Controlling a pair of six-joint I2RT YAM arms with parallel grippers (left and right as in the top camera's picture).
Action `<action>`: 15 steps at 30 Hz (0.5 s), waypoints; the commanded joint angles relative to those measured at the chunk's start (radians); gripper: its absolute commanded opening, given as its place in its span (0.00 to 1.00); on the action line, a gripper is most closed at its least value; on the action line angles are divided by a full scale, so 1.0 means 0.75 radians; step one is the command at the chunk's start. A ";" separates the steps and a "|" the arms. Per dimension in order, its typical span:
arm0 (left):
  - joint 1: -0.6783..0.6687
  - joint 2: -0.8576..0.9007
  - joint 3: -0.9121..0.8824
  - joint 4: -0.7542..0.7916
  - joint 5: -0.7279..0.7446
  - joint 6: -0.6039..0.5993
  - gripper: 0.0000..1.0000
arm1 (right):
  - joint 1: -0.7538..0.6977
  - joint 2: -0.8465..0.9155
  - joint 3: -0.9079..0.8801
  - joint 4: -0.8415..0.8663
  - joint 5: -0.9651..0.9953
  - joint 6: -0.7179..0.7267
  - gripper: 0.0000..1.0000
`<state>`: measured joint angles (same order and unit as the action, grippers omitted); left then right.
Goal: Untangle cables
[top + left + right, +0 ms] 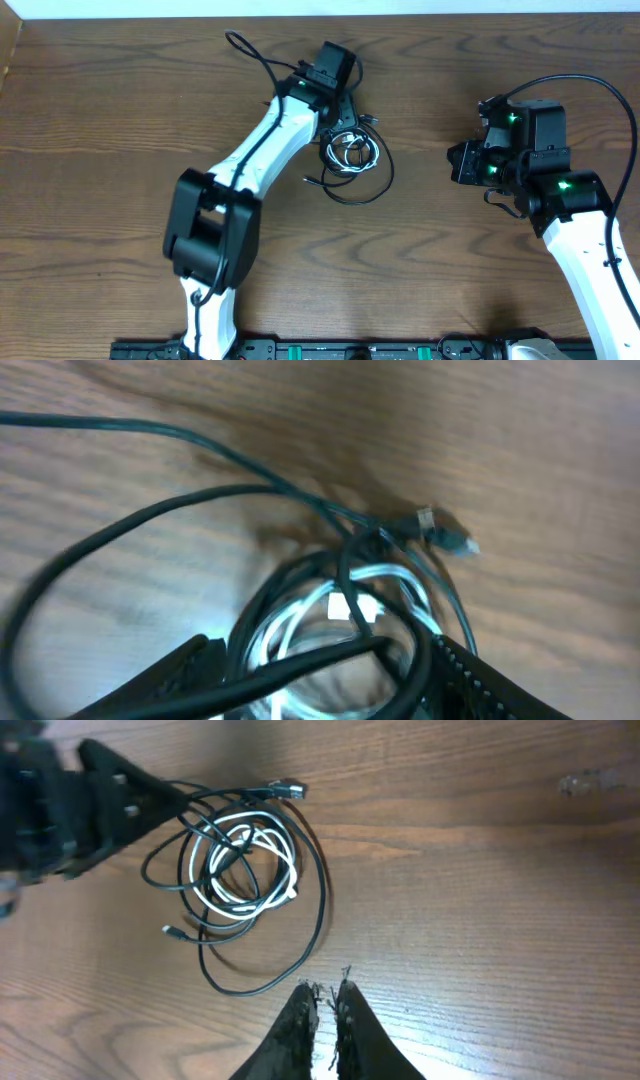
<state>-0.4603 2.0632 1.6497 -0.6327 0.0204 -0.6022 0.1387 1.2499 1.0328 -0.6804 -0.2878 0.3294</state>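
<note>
Where the overhead camera looks down on the wooden worktop [120, 120], 2 cables lie in 1 heap near the middle: 1 black cable [372, 193] in wide loose loops and 1 white cable [348, 150] coiled tighter inside them. There are 2 arms. The left gripper [345, 118] hovers above the far edge of the heap. The right gripper [455, 160] stands well apart to the right, over bare wood.

From the left wrist, the left gripper [320, 660] is spread wide, its 2 fingers low on either side of the tangle. Strands of the black cable [150, 512] and the white cable [380, 572] cross between them. Whether a finger touches a strand is hard to tell through the blur. 1 small plug [445, 538] lies on the wood just beyond the coil.

From the right wrist, the right gripper [327, 995] has its 2 fingers almost pressed together, with only a slit between them. It holds nothing and is clear of the heap. The black cable [322, 890] rings the white cable [289, 870], and the left gripper [150, 790] comes in from the upper left at the heap's edge.
</note>
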 commanded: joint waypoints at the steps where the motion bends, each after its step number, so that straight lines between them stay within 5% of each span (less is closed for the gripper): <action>1: -0.001 0.000 0.005 0.064 -0.049 -0.063 0.66 | -0.006 -0.006 0.005 -0.003 0.033 0.004 0.08; 9: -0.006 0.085 0.005 0.089 -0.048 -0.062 0.62 | -0.006 -0.006 0.005 -0.003 0.038 0.003 0.09; 15: -0.006 0.105 0.008 0.079 -0.043 -0.005 0.09 | -0.006 -0.006 0.005 -0.002 0.037 -0.006 0.10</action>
<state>-0.4614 2.1342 1.6489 -0.5686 0.0013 -0.6315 0.1387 1.2499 1.0328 -0.6807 -0.2710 0.3290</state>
